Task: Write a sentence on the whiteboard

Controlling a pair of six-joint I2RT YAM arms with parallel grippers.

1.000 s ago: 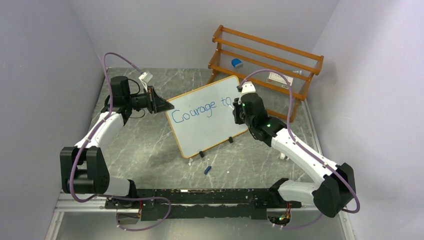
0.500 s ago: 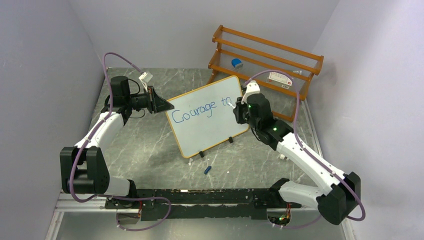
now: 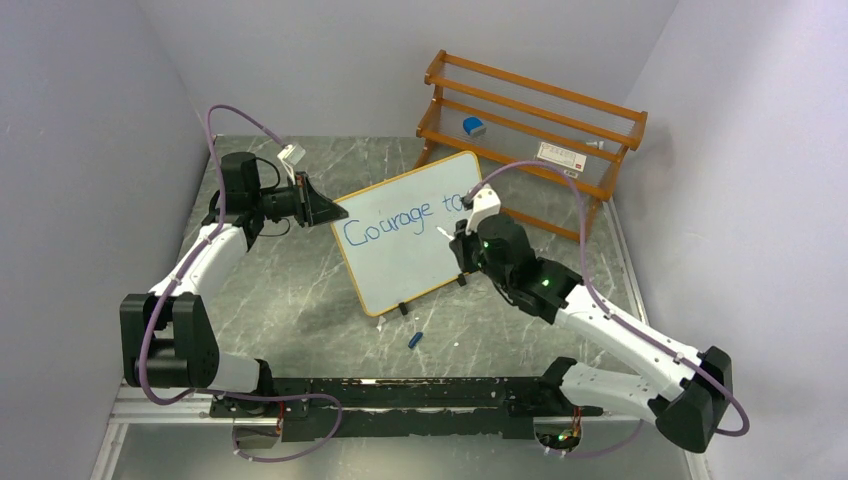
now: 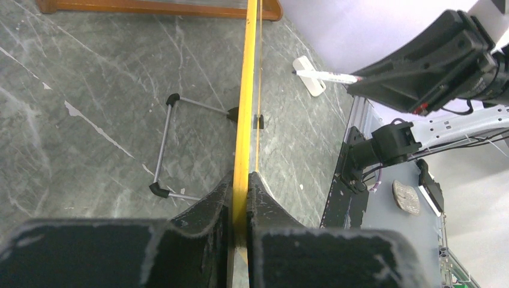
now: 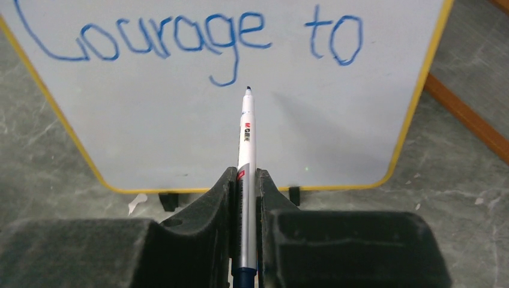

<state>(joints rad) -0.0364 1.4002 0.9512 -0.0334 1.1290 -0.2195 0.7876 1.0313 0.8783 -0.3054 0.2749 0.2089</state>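
Blue sentence [image 5: 189, 36], "Courage to", tops the propped whiteboard [image 5: 150, 138]. The right gripper [image 5: 245, 180] clamps a marker [image 5: 246, 132], its length aimed straight at the blank area beneath the words. The left gripper [image 4: 240, 186] pinches the board's yellow edge.

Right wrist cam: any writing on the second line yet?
No: the sentence on the whiteboard reads only "Courage to", one line, with bare board below it where the marker points.
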